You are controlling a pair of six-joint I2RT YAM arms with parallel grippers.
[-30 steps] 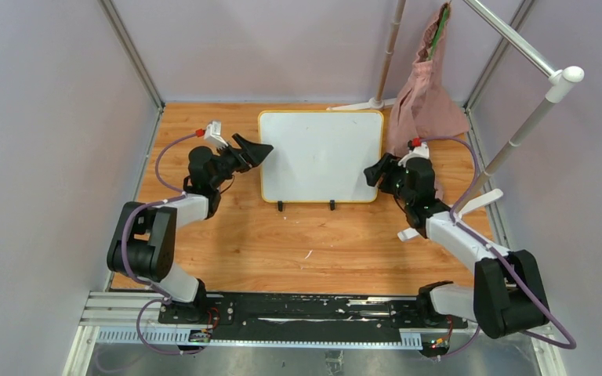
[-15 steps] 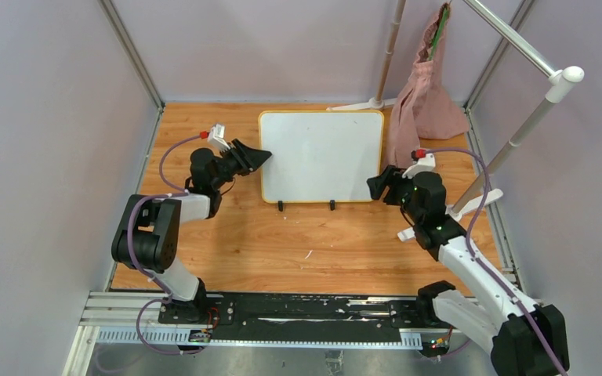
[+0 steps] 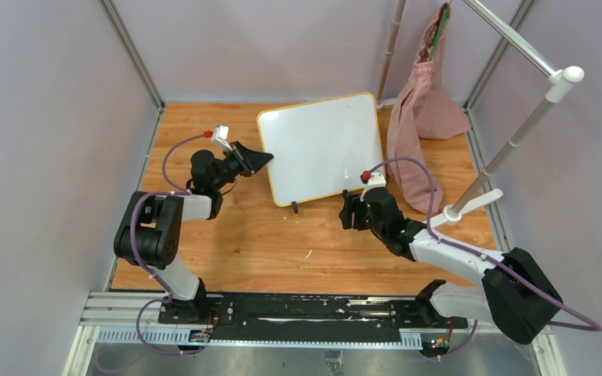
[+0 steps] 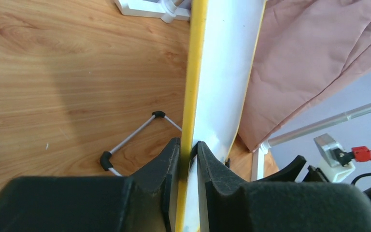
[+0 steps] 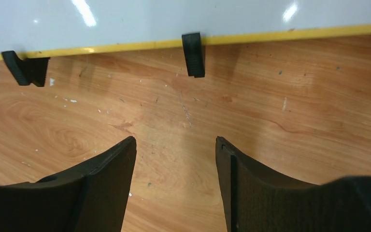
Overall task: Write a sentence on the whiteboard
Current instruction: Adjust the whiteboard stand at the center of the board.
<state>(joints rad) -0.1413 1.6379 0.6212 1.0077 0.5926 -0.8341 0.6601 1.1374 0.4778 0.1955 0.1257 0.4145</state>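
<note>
- Our left hand (image 4: 188, 149) pinches the whiteboard (image 3: 321, 145) by its yellow left edge. We judge the hold thin, so the board could pivot or slip out between the fingers.
- The board sits askew at the far middle of the tabletop (image 3: 282, 243), its black feet (image 5: 193, 53) along the near edge. A sideways pull could tip or drag it.
- Our right hand (image 3: 347, 213) is spread and empty, just before the feet. We see no pen, so writing may stall.
- The pink cloth (image 3: 419, 117) hangs just beside the board and could snag it.
</note>
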